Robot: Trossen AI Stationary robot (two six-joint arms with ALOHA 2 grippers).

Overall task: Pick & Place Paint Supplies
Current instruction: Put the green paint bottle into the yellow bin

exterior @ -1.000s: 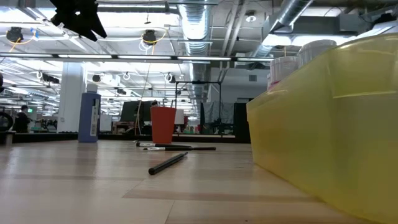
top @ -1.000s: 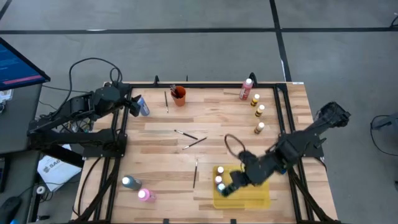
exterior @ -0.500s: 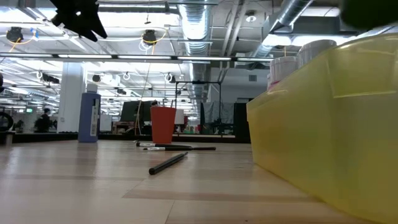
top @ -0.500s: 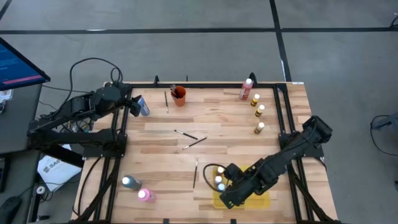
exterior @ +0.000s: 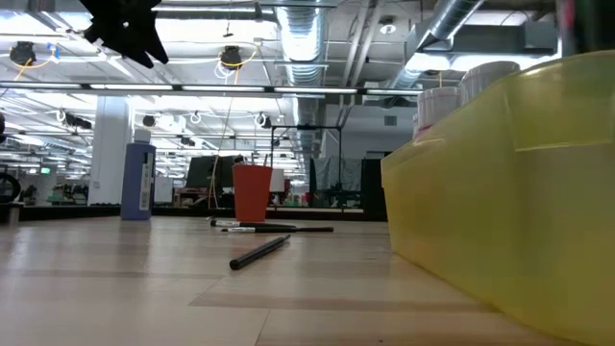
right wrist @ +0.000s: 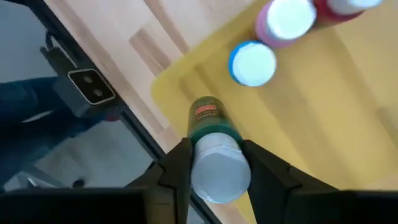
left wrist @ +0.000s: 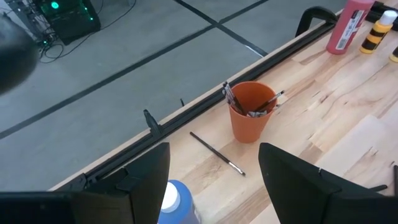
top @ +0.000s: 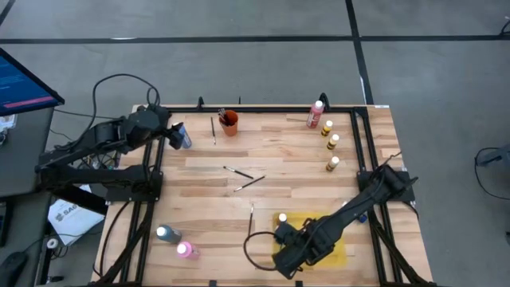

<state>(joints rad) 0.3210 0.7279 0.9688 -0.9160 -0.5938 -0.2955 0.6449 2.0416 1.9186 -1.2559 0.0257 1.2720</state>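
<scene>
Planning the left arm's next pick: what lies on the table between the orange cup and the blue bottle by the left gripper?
One thin paintbrush lies between the orange cup and the blue bottle; left wrist view shows it.

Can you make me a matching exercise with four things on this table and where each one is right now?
1. green bottle
2. orange cup
3. pink bottle
4. red bottle

A. back edge, right of centre
B. between the right gripper's fingers, over the yellow tray
C. back edge, holding brushes
D. front left, beside a blue bottle

Pairs: 1-B, 2-C, 3-D, 4-A
</scene>
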